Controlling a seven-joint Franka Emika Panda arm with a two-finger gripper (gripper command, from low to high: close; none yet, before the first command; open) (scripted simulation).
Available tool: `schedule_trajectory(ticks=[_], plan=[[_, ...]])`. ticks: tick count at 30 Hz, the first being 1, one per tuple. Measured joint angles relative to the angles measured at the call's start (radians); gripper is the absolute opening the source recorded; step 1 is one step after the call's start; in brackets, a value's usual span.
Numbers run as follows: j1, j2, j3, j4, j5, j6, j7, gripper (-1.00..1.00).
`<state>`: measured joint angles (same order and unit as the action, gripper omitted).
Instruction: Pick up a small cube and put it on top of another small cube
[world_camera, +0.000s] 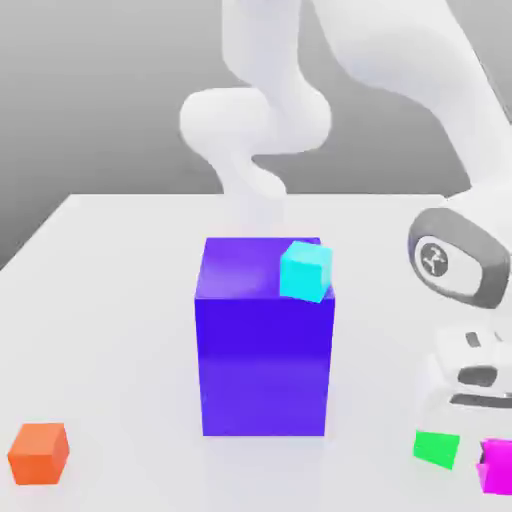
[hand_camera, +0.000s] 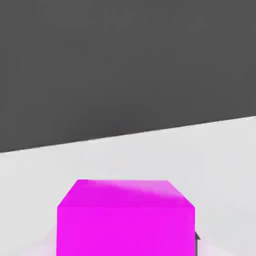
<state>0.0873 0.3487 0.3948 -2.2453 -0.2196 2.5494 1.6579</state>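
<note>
The small cube (world_camera: 499, 467) is magenta and rests on the white table at the exterior view's lower right edge, partly cut off by the frame. My gripper (world_camera: 490, 452) has come down over it from above and is shut on its sides. In the hand view the same magenta cube (hand_camera: 125, 220) sits very close, still on the table surface. Another small cube (world_camera: 437, 446), bright green, stands just to the exterior view's left of the magenta one with a narrow gap between them.
A tall blue-purple block (world_camera: 265, 345) stands mid-table with a cyan cube (world_camera: 305, 270) on its top right corner. An orange cube (world_camera: 39, 452) lies at the exterior view's lower left. My white arm arches over the table (world_camera: 120, 300) behind the block.
</note>
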Motion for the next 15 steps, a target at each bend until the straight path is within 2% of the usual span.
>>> schedule_trajectory(ticks=[7, 12, 13, 15], plan=[[0.006, -0.215, 0.030, -0.241, 0.117, 0.057, 0.183, -1.00], [0.059, -0.094, -0.044, -0.259, -0.003, 0.189, 0.303, -1.00], [0.071, -0.071, -0.059, -0.258, -0.024, 0.209, 0.319, 1.00], [0.071, -0.071, -0.059, -0.258, -0.024, 0.209, 0.319, 1.00]])
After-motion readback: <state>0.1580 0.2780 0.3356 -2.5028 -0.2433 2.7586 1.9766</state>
